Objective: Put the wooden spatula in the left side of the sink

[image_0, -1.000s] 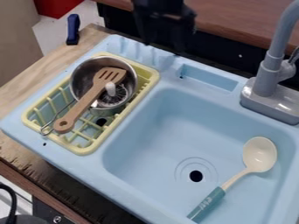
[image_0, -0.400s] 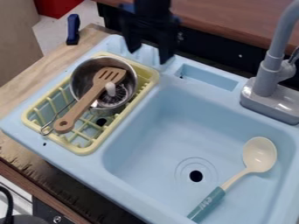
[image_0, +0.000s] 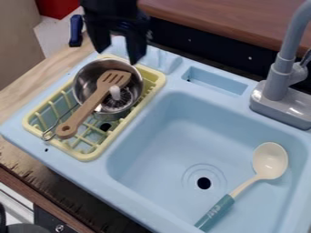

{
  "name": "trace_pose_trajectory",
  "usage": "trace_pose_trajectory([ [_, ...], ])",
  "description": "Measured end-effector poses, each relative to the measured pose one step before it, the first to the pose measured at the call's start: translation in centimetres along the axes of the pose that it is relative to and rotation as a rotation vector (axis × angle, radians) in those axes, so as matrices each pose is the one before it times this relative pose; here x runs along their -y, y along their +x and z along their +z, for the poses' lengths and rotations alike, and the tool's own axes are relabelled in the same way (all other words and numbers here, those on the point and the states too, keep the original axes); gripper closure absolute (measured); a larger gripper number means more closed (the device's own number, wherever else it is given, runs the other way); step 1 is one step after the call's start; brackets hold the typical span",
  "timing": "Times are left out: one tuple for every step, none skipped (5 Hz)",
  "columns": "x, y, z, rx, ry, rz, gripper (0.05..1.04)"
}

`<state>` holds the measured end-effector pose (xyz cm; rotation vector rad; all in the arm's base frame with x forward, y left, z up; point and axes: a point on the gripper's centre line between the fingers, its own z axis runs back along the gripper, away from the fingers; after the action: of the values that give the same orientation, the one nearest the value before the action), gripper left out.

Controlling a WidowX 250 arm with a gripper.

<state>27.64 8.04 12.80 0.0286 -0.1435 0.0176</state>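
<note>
End effector: I have the gripper (image_0: 117,55) at the upper left of the camera view, hanging down from the top edge, over the far end of the rack. Its two fingers stand apart with a gap between them, and they grasp nothing. Condition: released.

Target item: the wooden spatula (image_0: 91,103) lies in the yellow drying rack (image_0: 91,155), which sits along the left side of the blue sink (image_0: 27,142), as I view it. The slotted head is over the metal bowl (image_0: 80,83); the handle slants toward the near left part of the rack, its holed end outside the bowl. A white-knobbed item (image_0: 115,93) is beside the spatula, within the bowl.

Surroundings: the basin (image_0: 161,145) is to the right of the rack. A cream spoon (image_0: 269,161) with a teal handle lies in it, the handle beside the drain (image_0: 204,183). The grey faucet (image_0: 279,73) stands upright at the right. A blue-handled clamp (image_0: 76,29) is at the upper left.
</note>
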Motion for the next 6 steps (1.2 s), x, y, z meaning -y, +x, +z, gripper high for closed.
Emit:
trace_pose_trajectory([
  [-0.803, -1.883, 0.571, -0.0746, -0.0444, 0.0623, 0.084],
  [-0.368, -2.719, 0.105, -0.0663, 0.0269, 0.0308, 0.084],
  [-0.408, -2.036, -0.786, -0.0102, 0.0257, 0.0238, 0.084],
  [-0.125, -1.128, -1.249, -0.0022, 0.0003, 0.0347, 0.084],
  [0.329, -0.492, -1.041, -0.007, 0.0066, 0.0745, 0.084],
  [0.263, -0.138, -0.815, 0.0138, 0.005, 0.0379, 0.084],
])
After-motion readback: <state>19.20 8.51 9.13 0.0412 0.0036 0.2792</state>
